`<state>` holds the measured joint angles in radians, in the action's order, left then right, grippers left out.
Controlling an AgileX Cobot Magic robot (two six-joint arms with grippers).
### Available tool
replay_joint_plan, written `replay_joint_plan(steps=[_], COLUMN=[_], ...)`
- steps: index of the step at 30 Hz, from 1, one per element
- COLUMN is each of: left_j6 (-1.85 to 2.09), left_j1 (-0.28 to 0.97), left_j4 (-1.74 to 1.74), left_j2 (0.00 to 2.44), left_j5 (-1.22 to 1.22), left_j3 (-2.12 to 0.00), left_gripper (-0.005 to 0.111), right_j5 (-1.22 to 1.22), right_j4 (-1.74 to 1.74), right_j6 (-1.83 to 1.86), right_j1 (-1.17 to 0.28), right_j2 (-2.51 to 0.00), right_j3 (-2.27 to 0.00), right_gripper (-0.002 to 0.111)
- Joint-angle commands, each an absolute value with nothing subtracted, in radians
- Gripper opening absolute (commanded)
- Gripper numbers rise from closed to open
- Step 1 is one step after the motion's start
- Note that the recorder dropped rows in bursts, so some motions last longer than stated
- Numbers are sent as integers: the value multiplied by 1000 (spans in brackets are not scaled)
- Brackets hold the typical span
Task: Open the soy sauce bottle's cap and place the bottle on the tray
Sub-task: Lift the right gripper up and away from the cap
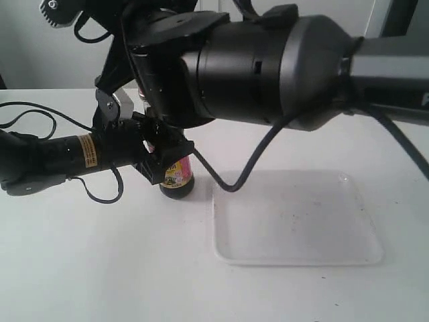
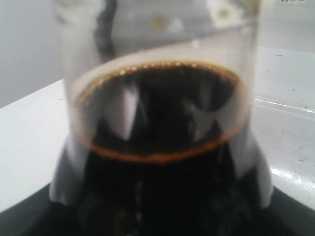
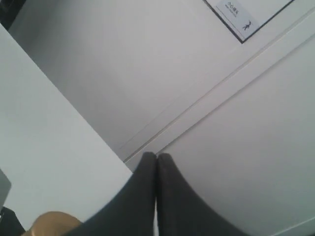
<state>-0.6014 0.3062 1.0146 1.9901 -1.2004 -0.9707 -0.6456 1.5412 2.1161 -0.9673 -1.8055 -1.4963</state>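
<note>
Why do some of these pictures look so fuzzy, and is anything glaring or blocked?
In the exterior view, the right arm looms close to the lens, soft and blocking much of the soy sauce bottle; the tray shows only a faint shadow. In the left wrist view the bottle fills the frame, blurred, with pale reflections on the glass. In the right wrist view the closed fingertips are out of focus.

A: Ext. cam?
B: Raised, angled down on table (image 1: pixel 80 268); right arm (image 1: pixel 268 64) very near lens, blocks upper frame. Bottle (image 1: pixel 177 178) mid-left, tray (image 1: pixel 298 218) right of it.

A: L wrist cam?
B: Level, close on bottle (image 2: pixel 157 147) glass, blurred. Tray rim (image 2: pixel 285 105) behind; both shared w/ ext.

A: R wrist cam?
B: Tilted up past closed fingertips (image 3: pixel 147 169) to the wall (image 3: pixel 162 64); shares table edge (image 3: pixel 44 147), bottle and part of left gripper
</note>
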Motion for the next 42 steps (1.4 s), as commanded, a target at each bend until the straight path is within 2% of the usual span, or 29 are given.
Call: replay_joint_plan(steps=[1, 15, 24, 37, 42], left_j6=[-604, -604, -607, -610, -610], left_j1=[313, 313, 313, 313, 313], left_j4=[1041, 1038, 1038, 1038, 1038], left_j2=[1985, 1985, 1985, 1985, 1985], left_j5=[-1175, -1175, -1175, -1175, -1175], left_j3=[-967, -967, -967, -967, -967], left_gripper=[0, 0, 0, 0, 0], right_j5=[-652, -510, -327, 337, 473], right_j4=[1648, 1744, 1744, 1736, 1402], right_j6=[2133, 2133, 2133, 2083, 1877], right_j1=[-921, -759, -622, -381, -365], right_j2=[-1793, -1775, -1716, -1687, -1687], right_j3=[-1505, -1487, -1424, -1324, -1324], right_gripper=[0, 0, 0, 0, 0])
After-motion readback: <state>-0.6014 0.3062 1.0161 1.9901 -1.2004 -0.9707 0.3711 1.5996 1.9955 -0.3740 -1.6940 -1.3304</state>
